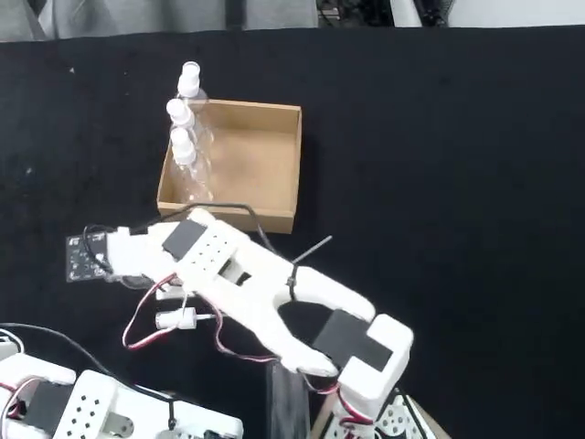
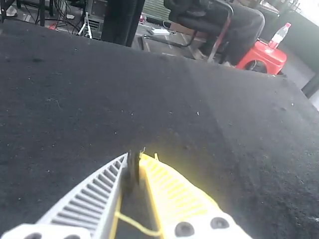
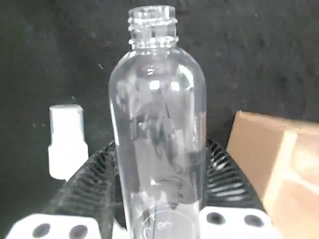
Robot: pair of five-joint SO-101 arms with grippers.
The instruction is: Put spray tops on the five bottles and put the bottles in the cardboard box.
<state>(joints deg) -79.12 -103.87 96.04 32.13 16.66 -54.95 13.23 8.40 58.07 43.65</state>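
table: black cloth, covers the whole work area.
right arm: white, base at near right, stretches left across the near half of the table; its end sits just near-left of the box.
box: open cardboard, far of centre, upright; in the right wrist view one corner is close beside the held bottle.
left arm: white, folded low at the near left edge.
topped bottles: three, clear, white tops on, upright in a row along the box's left wall, inside it.
bottle: clear, no top, threaded neck open, pointing away from the wrist; held at the right arm's end, near-left of the box.
right gripper: black ribbed jaws closed on the bottle's body from both sides.
left gripper: one grey and one yellow finger, tips together, nothing between them, over bare table.
spray top: white, lies on its side on the table just near of the right arm, well apart from the box; one is just beside the held bottle in the right wrist view.
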